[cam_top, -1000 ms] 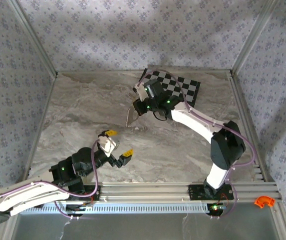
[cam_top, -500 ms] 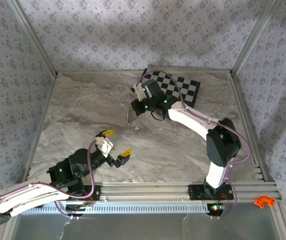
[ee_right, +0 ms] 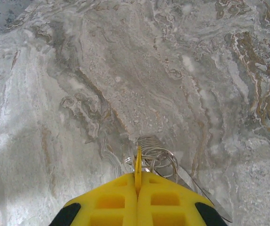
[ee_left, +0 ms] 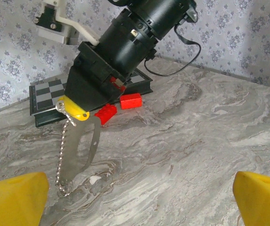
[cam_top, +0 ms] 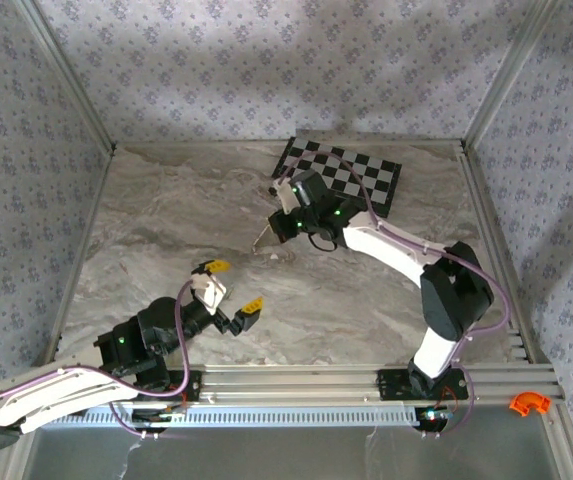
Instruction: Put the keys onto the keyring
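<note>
My right gripper (cam_top: 278,228) is shut on the keyring (ee_right: 156,156), a bunch of wire loops pinched between its yellow fingertips (ee_right: 138,178). In the left wrist view the keyring (ee_left: 61,107) carries a ball chain (ee_left: 61,155) and a flat grey metal piece (ee_left: 84,149), both hanging down to the marble table. Whether that piece is one of the keys I cannot tell. My left gripper (cam_top: 234,287) stands open over the table in front of it, nothing between its yellow fingertips (ee_left: 13,201).
A checkered board (cam_top: 351,178) lies at the back of the marble table (cam_top: 166,220), just behind the right gripper. Two red bricks (ee_left: 130,100) sit beside the board (ee_left: 44,101). Patterned walls and metal frame posts close in the table.
The right gripper has shifted a little down with the keyring, the hanging piece swinging with it. The left gripper has hardly moved and stays open.
</note>
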{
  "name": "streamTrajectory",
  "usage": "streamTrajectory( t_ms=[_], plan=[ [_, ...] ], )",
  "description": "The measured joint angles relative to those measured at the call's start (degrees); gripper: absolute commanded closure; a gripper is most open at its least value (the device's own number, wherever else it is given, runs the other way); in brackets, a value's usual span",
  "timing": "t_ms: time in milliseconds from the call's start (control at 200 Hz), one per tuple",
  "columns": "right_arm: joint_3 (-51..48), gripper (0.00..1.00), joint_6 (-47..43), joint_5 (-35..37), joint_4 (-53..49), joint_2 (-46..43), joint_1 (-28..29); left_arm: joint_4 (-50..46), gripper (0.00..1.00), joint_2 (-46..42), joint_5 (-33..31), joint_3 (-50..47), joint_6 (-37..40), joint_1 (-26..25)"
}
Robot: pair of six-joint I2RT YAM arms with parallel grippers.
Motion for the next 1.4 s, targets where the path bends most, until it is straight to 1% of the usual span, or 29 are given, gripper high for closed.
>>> streamTrajectory(
  t_ms=[230, 415, 795, 1144, 1404],
  plan=[
    [-3.8, 1.00, 0.0, -2.0, -0.6, -2.5, 0.2, 0.0, 0.01, 0.0, 0.0, 0.0, 0.2, 0.0],
    [-9.0, 1.00, 0.5, -2.7, -1.0, -4.0, 0.6, 0.0, 0.01, 0.0, 0.0, 0.0, 0.2, 0.0],
    [-17.3, 1.00, 4.3, -4.7, 0.0, -7.4, 1.4, -0.3, 0.00, 0.3, 0.0, 0.0, 0.9, 0.0],
    [-23.6, 1.00, 6.4, -5.6, 0.3, -8.4, 2.6, -0.4, 0.01, 2.6, 0.0, 0.2, 1.3, 0.0],
    [-26.7, 1.00, 7.9, -6.0, 1.0, -9.1, 3.4, -0.4, 0.00, 2.7, 0.1, 1.1, 1.5, 0.0]
  ],
)
